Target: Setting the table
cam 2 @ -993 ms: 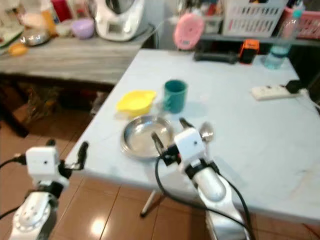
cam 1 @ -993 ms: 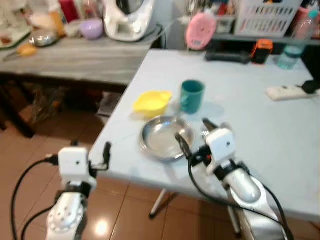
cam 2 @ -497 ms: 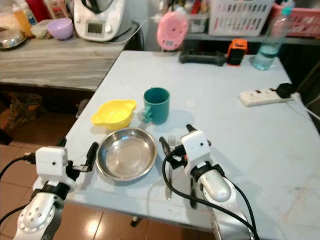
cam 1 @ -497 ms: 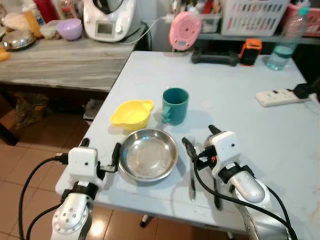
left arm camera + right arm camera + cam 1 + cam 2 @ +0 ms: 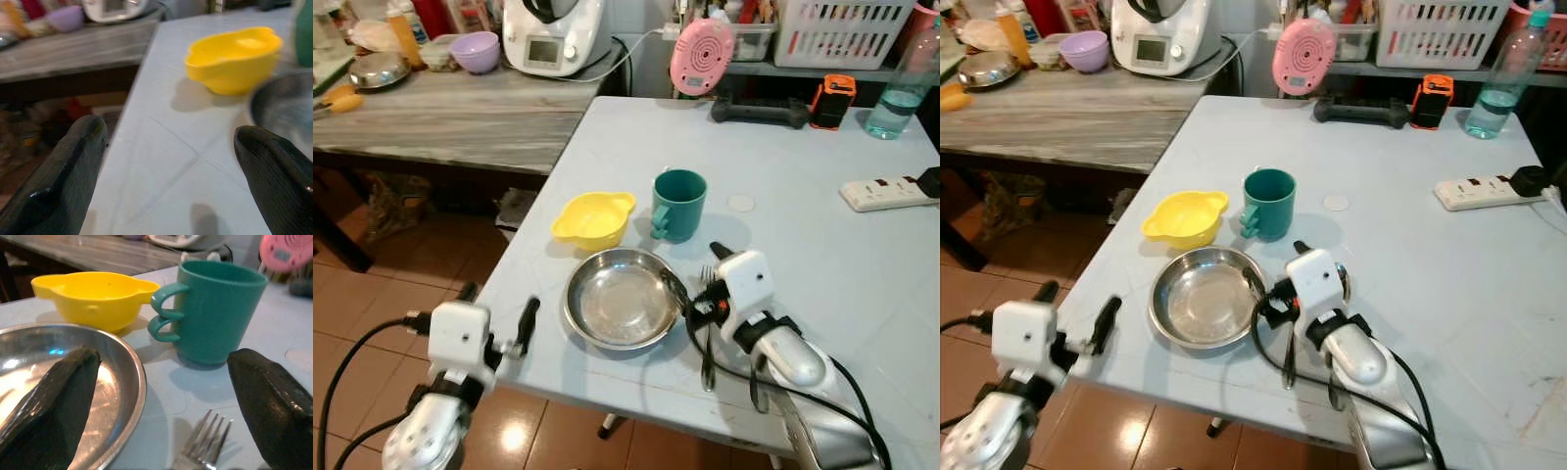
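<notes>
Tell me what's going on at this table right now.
A humanoid robot is setting a place at the pale blue table. A steel plate lies near the front edge, with a yellow bowl and a teal mug behind it and a fork beside it. The right gripper hovers open over the fork and the plate's rim, holding nothing. The left gripper is open at the table's edge, also holding nothing.

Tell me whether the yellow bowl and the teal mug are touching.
Apart. In the left eye view a strip of bare table separates the yellow bowl from the teal mug; in the right wrist view the mug's handle hides the gap.
</notes>
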`<state>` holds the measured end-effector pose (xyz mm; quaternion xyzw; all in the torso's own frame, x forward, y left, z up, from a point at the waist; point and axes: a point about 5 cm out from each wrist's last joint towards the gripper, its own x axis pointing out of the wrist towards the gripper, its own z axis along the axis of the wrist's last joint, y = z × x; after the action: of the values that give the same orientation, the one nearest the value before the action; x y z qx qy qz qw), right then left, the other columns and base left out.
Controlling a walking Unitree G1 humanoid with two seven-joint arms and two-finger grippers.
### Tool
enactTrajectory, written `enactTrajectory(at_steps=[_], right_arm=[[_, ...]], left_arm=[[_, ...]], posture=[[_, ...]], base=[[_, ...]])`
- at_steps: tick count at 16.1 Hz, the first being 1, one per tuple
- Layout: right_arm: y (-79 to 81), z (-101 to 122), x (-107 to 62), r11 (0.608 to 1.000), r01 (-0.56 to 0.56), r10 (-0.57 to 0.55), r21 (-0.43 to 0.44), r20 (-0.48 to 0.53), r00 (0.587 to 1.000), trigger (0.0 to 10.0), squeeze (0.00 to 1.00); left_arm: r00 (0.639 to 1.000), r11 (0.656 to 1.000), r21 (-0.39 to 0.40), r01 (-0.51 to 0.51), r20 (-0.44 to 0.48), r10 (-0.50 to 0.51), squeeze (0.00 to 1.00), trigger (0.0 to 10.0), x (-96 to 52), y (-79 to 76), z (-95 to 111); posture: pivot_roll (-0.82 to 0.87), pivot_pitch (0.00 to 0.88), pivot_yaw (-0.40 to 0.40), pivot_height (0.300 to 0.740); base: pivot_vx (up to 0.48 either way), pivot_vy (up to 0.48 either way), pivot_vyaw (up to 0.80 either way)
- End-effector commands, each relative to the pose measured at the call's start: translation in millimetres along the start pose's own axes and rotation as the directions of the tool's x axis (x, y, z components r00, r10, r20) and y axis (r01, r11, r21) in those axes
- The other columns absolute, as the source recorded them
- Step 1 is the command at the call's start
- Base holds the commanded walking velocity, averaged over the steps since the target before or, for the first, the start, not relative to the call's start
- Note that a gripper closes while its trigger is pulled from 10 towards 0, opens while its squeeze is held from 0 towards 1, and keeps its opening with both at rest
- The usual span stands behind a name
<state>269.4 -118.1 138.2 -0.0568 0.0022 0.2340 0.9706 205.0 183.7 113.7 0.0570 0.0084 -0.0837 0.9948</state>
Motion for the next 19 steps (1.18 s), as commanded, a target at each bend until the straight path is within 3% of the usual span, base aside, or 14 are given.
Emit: enactTrajectory(at_steps=[1, 3, 6, 16, 17, 18, 19], right_arm=[[1.6, 7, 2.4, 0.999, -0.023, 0.022, 0.045, 0.008, 1.0, 10.0, 0.0], [3.2, 6, 5.6, 0.99, -0.015, 0.021, 0.137, -0.04, 0.999, 10.0, 0.0], [9.4, 6, 12.6, 0.976, -0.036, 0.056, 0.214, -0.087, 0.995, 10.0, 0.0], [26.6, 1, 23.8, 0.945, -0.114, 0.187, 0.306, -0.22, 0.957, 10.0, 0.0], [28.5, 0, 25.0, 0.942, -0.111, 0.193, 0.318, -0.239, 0.952, 3.4, 0.0], [28.6, -2, 24.7, 0.943, -0.105, 0.193, 0.314, -0.263, 0.945, 0.0, 0.0], [27.6, -5, 23.7, 0.946, -0.094, 0.188, 0.312, -0.289, 0.939, 0.0, 0.0]], left_arm=[[0.999, 0.999, -0.006, 0.041, -0.003, -0.041, 0.0, 10.0, -3.3, 0.5, 3], [0.992, 0.992, -0.018, 0.124, -0.02, -0.125, 0.0, 10.0, -7.1, -3.5, 1], [0.99, 0.99, -0.028, 0.137, -0.024, -0.138, 0.0, 10.0, -6.2, -6.0, 1], [0.977, 0.975, -0.076, 0.207, -0.034, -0.21, 0.0, 10.0, -6.0, -18.1, -2], [0.969, 0.967, -0.083, 0.242, -0.032, -0.246, 0.0, 10.0, -6.9, -21.1, -1], [0.962, 0.959, -0.097, 0.267, -0.025, -0.27, 0.0, 10.0, -8.6, -23.6, 1], [0.957, 0.953, -0.099, 0.288, -0.02, -0.291, 0.0, 10.0, -10.0, -25.8, 3]], posture=[[-0.1, 0.13, 0.065, 0.74], [-0.09, 0.136, 0.063, 0.74], [-0.09, 0.136, 0.063, 0.74], [-0.09, 0.143, 0.054, 0.74], [-0.09, 0.144, 0.052, 0.74], [-0.09, 0.144, 0.051, 0.74], [-0.09, 0.145, 0.05, 0.74]], base=[[0.0, 0.0, 0.0], [0.0, 0.0, 0.0], [0.0, 0.0, 0.0], [0.0, 0.0, 0.0], [0.0, 0.0, 0.0], [0.0, 0.0, 0.0], [0.0, 0.0, 0.0]])
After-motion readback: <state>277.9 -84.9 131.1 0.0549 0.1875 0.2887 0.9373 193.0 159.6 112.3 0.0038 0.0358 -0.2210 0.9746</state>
